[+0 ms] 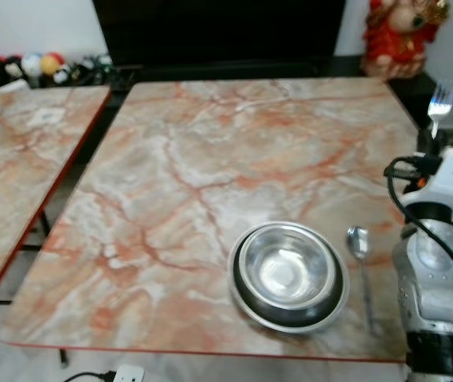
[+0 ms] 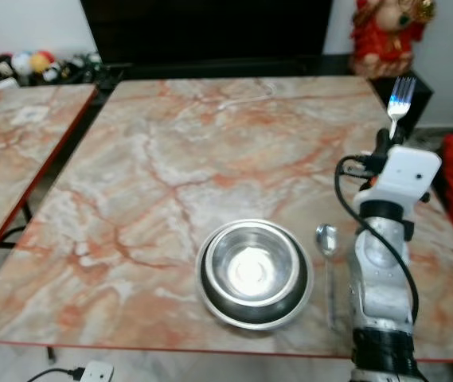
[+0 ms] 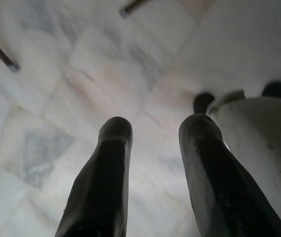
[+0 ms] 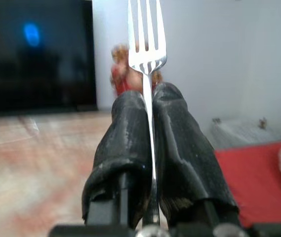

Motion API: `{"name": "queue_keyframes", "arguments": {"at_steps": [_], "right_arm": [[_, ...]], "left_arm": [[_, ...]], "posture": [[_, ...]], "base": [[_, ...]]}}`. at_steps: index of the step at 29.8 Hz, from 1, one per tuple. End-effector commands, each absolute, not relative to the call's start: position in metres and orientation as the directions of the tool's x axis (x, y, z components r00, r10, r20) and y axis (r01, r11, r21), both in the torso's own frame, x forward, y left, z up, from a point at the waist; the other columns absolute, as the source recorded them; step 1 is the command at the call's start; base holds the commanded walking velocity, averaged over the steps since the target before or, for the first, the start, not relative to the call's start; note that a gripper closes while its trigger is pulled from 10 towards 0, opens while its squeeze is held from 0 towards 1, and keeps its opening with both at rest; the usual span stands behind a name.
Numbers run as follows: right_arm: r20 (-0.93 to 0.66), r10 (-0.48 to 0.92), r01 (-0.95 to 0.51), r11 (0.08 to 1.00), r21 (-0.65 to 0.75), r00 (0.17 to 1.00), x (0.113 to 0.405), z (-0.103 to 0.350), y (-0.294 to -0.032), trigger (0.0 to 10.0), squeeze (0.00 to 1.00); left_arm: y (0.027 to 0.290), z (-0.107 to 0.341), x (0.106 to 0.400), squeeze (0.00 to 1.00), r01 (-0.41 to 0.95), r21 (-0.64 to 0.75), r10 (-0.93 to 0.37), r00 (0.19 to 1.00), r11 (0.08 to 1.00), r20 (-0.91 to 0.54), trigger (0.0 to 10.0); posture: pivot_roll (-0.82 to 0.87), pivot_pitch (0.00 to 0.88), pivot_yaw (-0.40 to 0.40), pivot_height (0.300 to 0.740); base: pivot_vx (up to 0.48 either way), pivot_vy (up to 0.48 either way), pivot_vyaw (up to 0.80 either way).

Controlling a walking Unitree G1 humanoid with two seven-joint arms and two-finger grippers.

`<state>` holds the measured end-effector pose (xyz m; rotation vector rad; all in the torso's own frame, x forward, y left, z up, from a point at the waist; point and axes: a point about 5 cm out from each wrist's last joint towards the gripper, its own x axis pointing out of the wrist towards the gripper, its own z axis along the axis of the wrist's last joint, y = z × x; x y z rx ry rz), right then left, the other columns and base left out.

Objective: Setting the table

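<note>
1. Right gripper [image 4: 147,143]: raised over the table's [image 1: 210,183] right edge, fingers pressed together on the fork [image 4: 146,54] handle. Fork nearly level, tines forward and slightly up.
2. Left gripper [image 3: 155,148]: hanging low above the tiled floor [image 3: 81,74], fingers parted with a clear gap, holding nothing.
3. Bowl [image 1: 290,274]: steel, upright, on the marble table near the front edge, right of centre.
4. Spoon [image 1: 361,263]: flat on the table just right of the bowl, apart from it, bowl end pointing away from the robot.
5. Second table [image 1: 19,159]: to the left, separated by a narrow gap.
6. Red figurine [image 1: 397,36]: beyond the far right corner.
</note>
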<state>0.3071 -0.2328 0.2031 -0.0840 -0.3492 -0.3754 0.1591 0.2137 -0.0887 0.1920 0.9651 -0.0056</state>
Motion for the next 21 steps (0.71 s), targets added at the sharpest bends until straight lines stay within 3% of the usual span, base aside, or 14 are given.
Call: {"name": "queue_keyframes", "arguments": {"at_steps": [1, 6, 11, 21], "right_arm": [[0.288, -0.373, 0.403, 0.914, -0.049, 0.882, 0.302, 0.197, -0.237, 10.0, 0.0], [0.112, -0.41, 0.42, 0.903, -0.092, 0.905, 0.297, 0.176, -0.246, 10.0, 0.0], [-0.062, -0.355, 0.351, 0.933, -0.075, 0.933, 0.296, 0.157, -0.236, 10.0, 0.0], [-0.239, -0.297, 0.308, 0.951, 0.01, 0.924, 0.29, 0.14, -0.221, 10.0, 0.0]], "left_arm": [[0.218, -0.092, 0.15, 0.0, 0.101, 0.176, 0.095, 0.537, 0.979, -0.838, 10.0], [0.215, -0.091, 0.154, 0.0, 0.112, 0.175, 0.088, 0.54, 0.978, -0.837, 10.0], [0.216, -0.091, 0.154, 0.0, 0.12, 0.175, 0.083, 0.539, 0.977, -0.838, 10.0], [0.222, -0.086, 0.163, 0.0, 0.117, 0.18, 0.087, 0.548, 0.977, -0.832, 10.0]], "posture": [[-0.11, 0.103, 0.044, 0.74], [-0.12, 0.098, 0.047, 0.74], [-0.13, 0.089, 0.05, 0.74], [-0.12, 0.096, 0.051, 0.74]], "base": [[0.0, 0.0, 0.0], [0.0, 0.0, 0.0], [0.0, 0.0, 0.0], [0.0, 0.0, 0.0]]}}
